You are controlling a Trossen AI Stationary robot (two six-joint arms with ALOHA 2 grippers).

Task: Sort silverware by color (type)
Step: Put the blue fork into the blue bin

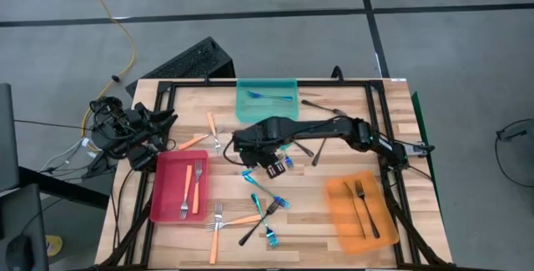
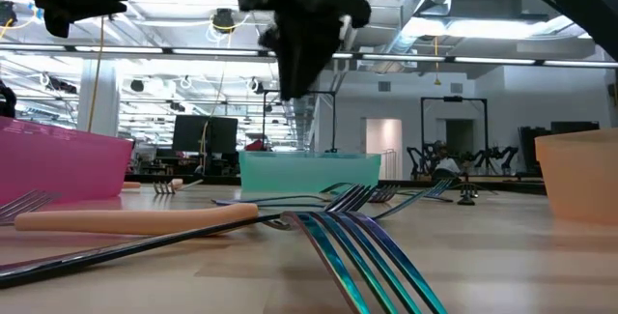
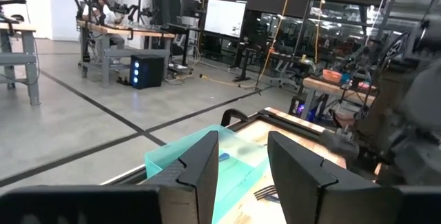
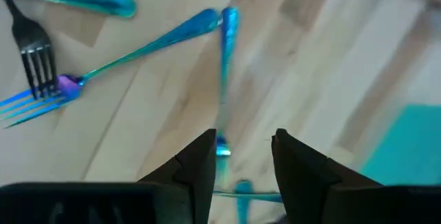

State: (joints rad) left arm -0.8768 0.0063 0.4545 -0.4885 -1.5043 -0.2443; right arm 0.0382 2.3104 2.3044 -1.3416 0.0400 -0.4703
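My right gripper [image 1: 274, 168] hangs over the table's middle, pointing down, open, with nothing between its fingers [image 4: 242, 148]. Under it lies a blue fork [image 4: 224, 72], flat on the wood along the gap between the fingers. More blue forks [image 1: 267, 198] lie nearer the front edge, with a dark fork [image 1: 254, 230] and orange-handled forks [image 1: 232, 220]. Other orange-handled forks [image 1: 214, 129] lie left of the middle. My left gripper [image 3: 241, 151] waits open at the table's left edge [image 1: 158, 127].
The red tray [image 1: 167, 200] at the left holds orange-handled forks. At the far middle, the teal tray [image 1: 250, 108] holds a blue fork [image 1: 269, 96]. The orange tray [image 1: 342, 221] at the right holds dark forks. Dark forks [image 1: 320, 149] lie under the right arm. A black frame borders the table.
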